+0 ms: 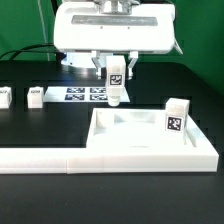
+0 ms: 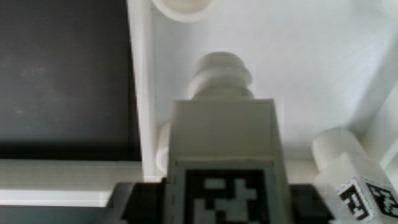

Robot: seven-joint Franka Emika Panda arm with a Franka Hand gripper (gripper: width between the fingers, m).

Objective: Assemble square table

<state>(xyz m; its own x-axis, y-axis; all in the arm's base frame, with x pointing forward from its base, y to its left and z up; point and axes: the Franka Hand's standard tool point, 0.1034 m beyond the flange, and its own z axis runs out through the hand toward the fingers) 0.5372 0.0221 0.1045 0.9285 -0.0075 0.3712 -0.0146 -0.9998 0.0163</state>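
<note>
White leg (image 1: 116, 92) is pinched betw. the fingers of the gripper (image 1: 116, 72), hung over the tabletop (image 1: 130, 128) at approx. 11 o'clock. Hole (image 2: 178, 8) isn't yet met by its tip — if lowered misaligned, the thread could be jammed, or the second leg (image 1: 177, 117) at 4 o'clock knocked.

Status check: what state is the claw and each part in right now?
Tabletop: lying flat, hollow side up.
Claw: shut.
Held leg: upright in the claw, above the tabletop.
Corner leg: standing upright on the tabletop.
Loose legs: lying apart, ungripped.
</note>
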